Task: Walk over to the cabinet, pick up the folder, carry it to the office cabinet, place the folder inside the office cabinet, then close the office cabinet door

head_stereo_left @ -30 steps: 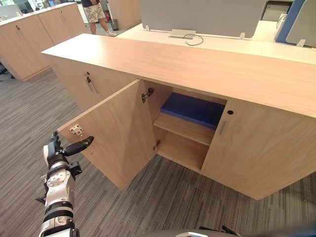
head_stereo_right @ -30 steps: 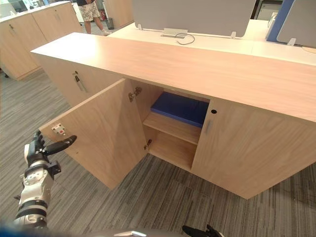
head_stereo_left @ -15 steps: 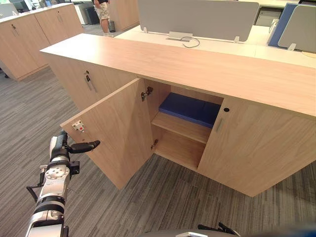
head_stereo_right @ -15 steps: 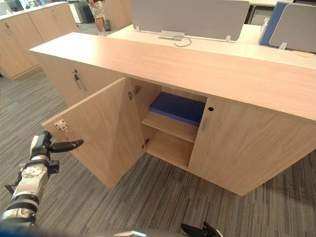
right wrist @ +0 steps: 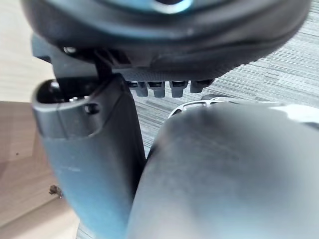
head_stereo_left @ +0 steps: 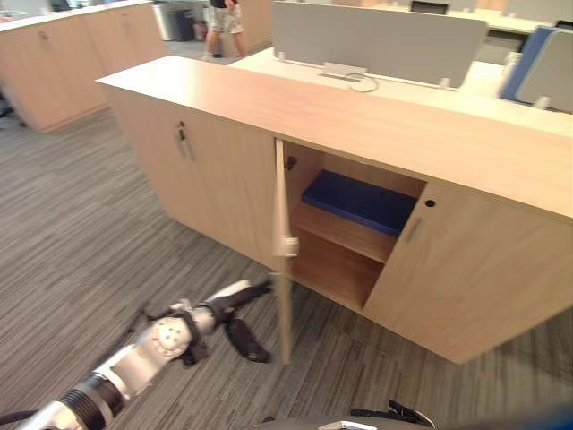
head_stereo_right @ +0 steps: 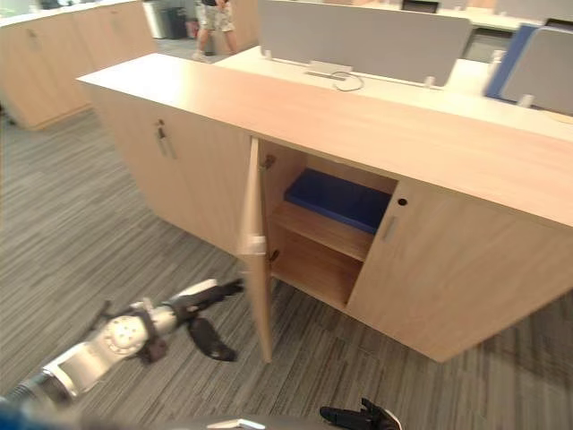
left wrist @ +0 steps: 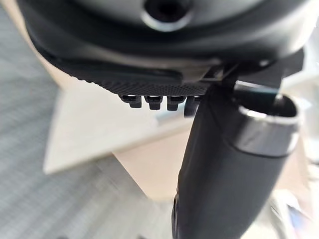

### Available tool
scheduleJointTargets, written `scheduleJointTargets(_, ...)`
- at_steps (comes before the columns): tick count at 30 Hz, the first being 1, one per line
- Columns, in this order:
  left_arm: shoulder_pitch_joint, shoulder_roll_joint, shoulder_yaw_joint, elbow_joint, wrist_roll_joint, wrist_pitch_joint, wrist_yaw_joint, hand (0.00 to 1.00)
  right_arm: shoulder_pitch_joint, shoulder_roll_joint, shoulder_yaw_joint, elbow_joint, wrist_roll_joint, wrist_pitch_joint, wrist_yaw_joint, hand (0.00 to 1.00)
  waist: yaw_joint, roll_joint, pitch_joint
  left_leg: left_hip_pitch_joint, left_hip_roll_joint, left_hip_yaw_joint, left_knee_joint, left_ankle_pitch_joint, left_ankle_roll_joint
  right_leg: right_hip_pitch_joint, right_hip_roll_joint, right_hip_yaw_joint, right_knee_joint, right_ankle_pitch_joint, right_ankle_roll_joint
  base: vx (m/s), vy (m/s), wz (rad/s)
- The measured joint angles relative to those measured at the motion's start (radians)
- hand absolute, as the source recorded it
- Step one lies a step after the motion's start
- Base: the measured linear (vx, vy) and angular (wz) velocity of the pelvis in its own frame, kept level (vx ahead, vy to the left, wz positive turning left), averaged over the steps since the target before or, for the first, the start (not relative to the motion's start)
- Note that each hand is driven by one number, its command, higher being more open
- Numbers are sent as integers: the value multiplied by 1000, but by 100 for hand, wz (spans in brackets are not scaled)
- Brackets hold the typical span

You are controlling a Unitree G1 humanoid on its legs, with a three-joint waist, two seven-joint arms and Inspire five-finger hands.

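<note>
The blue folder (head_stereo_left: 363, 199) lies flat on the upper shelf inside the long wooden office cabinet (head_stereo_left: 358, 116). The cabinet's left door (head_stereo_left: 283, 233) stands out from the opening, seen edge-on. My left hand (head_stereo_left: 228, 305) reaches low over the carpet, open, with its straight fingertips at the door's lower outer face; its thumb (left wrist: 224, 169) hangs down. The folder sits deep in the cabinet, well away from that hand. My right hand (head_stereo_right: 358, 417) hangs low at the near edge, relaxed and holding nothing, its thumb (right wrist: 84, 159) standing out.
The door to the right of the opening (head_stereo_left: 466, 269) is shut, as are the handled doors (head_stereo_left: 183, 143) to the left. Behind stand desks with a grey divider (head_stereo_left: 376, 40). A person (head_stereo_left: 224, 18) stands far back beside a bin (head_stereo_left: 170, 20). More cabinets (head_stereo_left: 54, 54) line the far left.
The door has swung from wide open to edge-on, partly toward the opening. My left hand has dropped and moved right and forward against it. The camera has also shifted.
</note>
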Motion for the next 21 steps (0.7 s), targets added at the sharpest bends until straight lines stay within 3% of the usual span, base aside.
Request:
scheduleJointTargets(2,-6,-41,-89,-204,-86,-94,-122,100,-10,1,13,0,-1,-15,2,100,-39,1,0,15,0,32,11,-17,0,2,-11,-63,8,4,-11,33,88,-42)
scheduleJointTargets(4,-60,-69,-87,-237,-61,-141,-137,100,-8,-4,18,0,0,-21,1,100,-47,3,-3,11,5,37,35,-28,1,12,-14,-93,4,-1,-19,19,27,-14)
scheduleJointTargets(8,-84,-145,-29,-202,-59,-153,-68,100,-4,-37,19,3,0,-25,1,100,-55,48,-8,11,14,18,46,-27,-1,36,-7,-140,-12,-16,-34,21,-14,14)
scheduleJointTargets(14,-61,-224,-51,-135,-83,-162,-67,100,2,-32,19,3,0,-23,-4,100,-58,44,-7,15,42,33,56,-26,-12,56,29,-140,-59,-29,-40,4,-17,-8)
scheduleJointTargets(17,64,-326,-12,-3,-210,-160,-87,100,1,-29,39,7,-1,-22,-9,100,-60,36,-3,46,83,95,56,-35,-32,98,96,-93,-168,18,-50,42,-53,-62)
scheduleJointTargets(21,176,-584,198,396,-341,-126,-53,100,-11,-12,41,31,0,-15,-33,100,-60,14,-4,54,140,177,106,-71,-68,128,166,-24,-273,60,-68,57,-94,-61)
